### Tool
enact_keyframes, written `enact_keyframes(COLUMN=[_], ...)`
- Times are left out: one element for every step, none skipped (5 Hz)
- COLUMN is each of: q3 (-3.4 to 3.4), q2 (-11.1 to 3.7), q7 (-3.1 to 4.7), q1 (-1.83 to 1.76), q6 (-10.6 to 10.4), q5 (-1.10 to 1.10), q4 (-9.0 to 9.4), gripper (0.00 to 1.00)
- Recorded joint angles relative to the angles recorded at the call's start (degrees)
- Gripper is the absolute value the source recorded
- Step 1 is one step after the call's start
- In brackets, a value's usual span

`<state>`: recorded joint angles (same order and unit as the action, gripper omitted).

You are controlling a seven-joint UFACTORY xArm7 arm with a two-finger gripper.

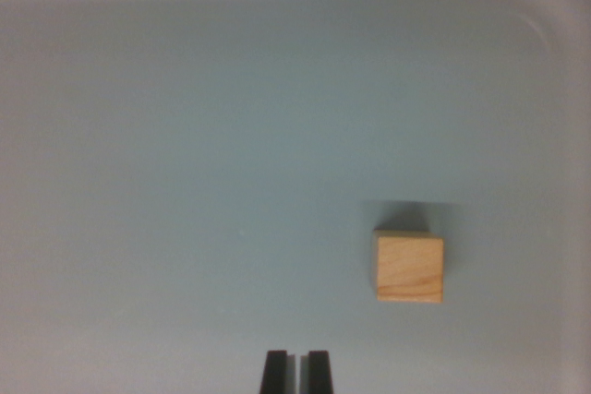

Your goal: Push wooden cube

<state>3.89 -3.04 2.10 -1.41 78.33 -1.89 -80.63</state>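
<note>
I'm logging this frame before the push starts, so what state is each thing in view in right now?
wooden cube: resting flat on the surface, upright, untouched, off to the wrist view's right of the end effector.
end effector: fingers close together with only a thin gap, holding nothing, apart from the cube.
tray: bare pale surface, raised rim visible along the top and right edges.
</note>
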Motion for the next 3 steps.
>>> enact_keyframes(q3=[0.0,0.27,0.27], q2=[0.0,-0.18,-0.18], q7=[0.0,0.5,0.5], q1=[0.0,0.23,0.23], q6=[0.0,-2.4,-2.4], q5=[0.0,0.11,0.11], q4=[0.0,2.27,2.27], gripper=[0.0,0.0,0.0])
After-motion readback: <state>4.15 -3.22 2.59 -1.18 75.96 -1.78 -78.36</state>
